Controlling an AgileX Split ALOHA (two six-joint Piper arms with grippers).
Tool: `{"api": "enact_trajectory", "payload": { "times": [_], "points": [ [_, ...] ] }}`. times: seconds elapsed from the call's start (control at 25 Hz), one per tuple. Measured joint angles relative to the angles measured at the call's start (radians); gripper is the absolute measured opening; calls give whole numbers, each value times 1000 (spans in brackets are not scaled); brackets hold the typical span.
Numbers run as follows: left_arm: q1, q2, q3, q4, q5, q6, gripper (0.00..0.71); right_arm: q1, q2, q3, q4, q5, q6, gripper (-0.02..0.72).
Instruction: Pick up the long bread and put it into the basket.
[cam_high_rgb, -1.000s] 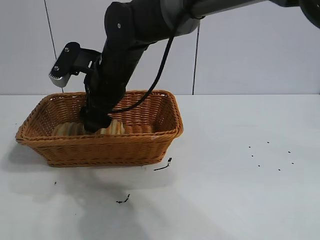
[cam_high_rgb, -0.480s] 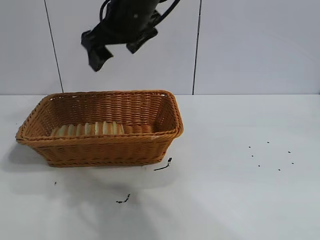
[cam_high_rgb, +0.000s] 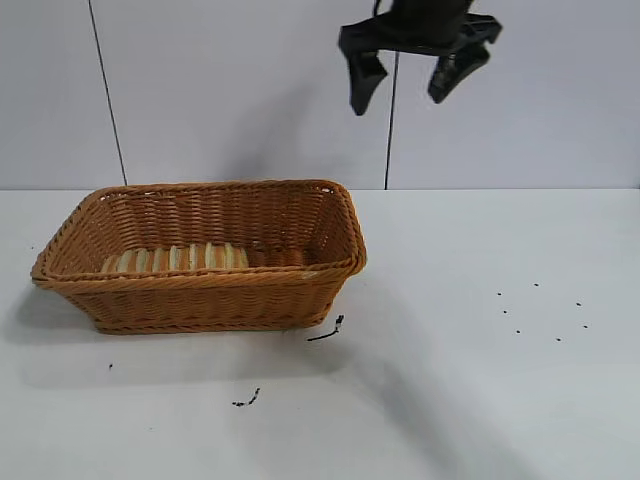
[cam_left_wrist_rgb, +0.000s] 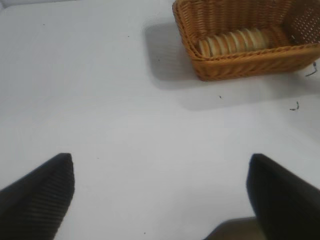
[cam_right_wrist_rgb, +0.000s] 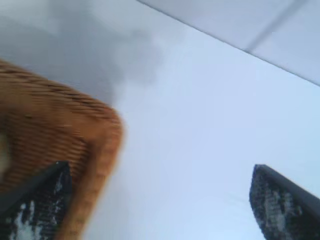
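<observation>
Since a second ago your right hand (cam_high_rgb: 408, 83) has left the long bread (cam_high_rgb: 178, 258) lying lengthwise in the basket (cam_high_rgb: 200, 300) at frame left and hangs wide open, empty, upper right of it above the desk (cam_high_rgb: 480, 400).

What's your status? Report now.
Right gripper open, empty, high beside basket. Left gripper open over bare table. Long bread in basket. Nothing obstructing.
</observation>
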Motion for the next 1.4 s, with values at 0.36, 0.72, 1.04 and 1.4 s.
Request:
{"api": "enact_trajectory", "payload": {
  "times": [0.36,0.72,1.04,1.4],
  "points": [
    [0,0,0,0,0,0,696,-67,-25,0,-13,98,-5,669],
    [0,0,0,0,0,0,696,-66,-144,52,-24,106,10,660],
    [0,0,0,0,0,0,696,-66,-468,364,-23,106,10,660],
    [0,0,0,0,0,0,696,-66,-974,947,-23,106,10,660]
  ]
}}
